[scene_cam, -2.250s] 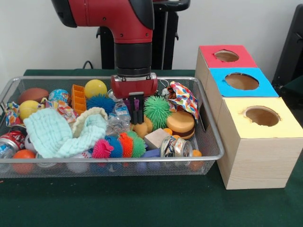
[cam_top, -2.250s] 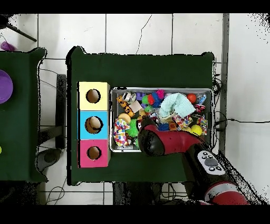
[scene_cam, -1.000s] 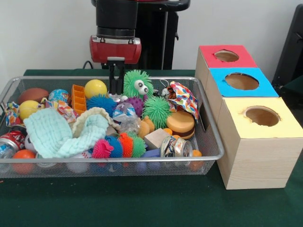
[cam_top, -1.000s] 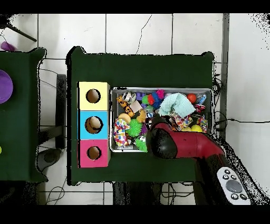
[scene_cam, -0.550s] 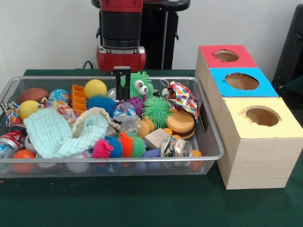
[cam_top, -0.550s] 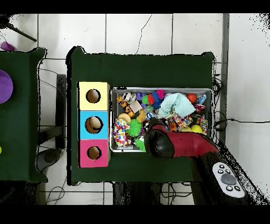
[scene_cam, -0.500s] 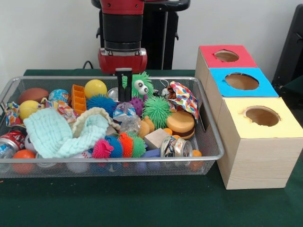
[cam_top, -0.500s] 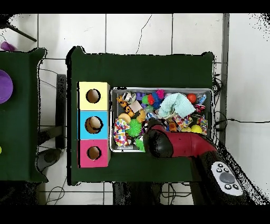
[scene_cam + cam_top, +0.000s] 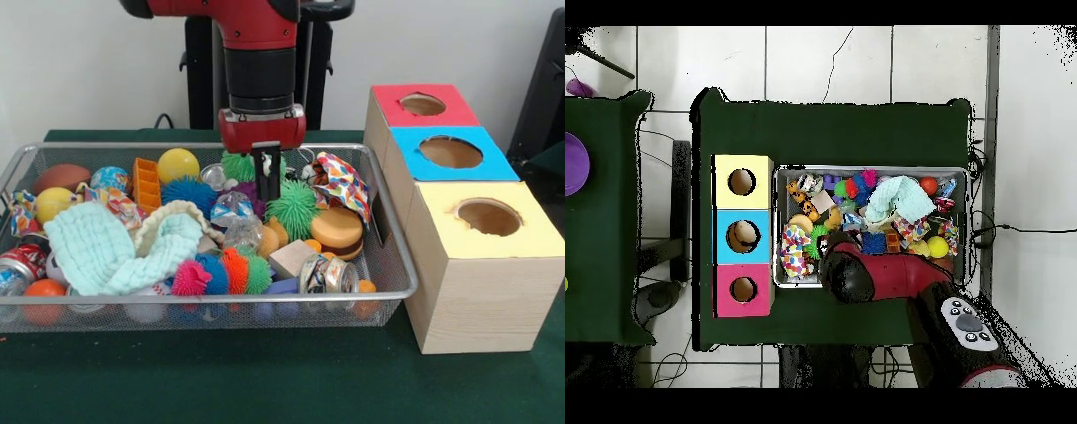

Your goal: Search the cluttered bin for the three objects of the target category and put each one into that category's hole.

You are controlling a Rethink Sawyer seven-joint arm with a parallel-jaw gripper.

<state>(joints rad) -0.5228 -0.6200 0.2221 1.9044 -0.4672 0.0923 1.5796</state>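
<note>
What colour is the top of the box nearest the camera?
Yellow. The nearest box has a yellow top with a round hole, seen best in the front view.

Even, bright, diffuse lighting is seen in both views, with only soft shadows cast on the green tabletop (image 9: 265, 380) beneath the cluttered bin (image 9: 388, 291) and boxes. Faint glare is caught on the bin's rim toward 9 o'clock. Fine detail is softened throughout.

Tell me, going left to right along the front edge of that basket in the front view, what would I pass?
Orange ball → mint cloth → pink spiky ball → orange spiky ball → crushed can → yellow-topped box.
</note>
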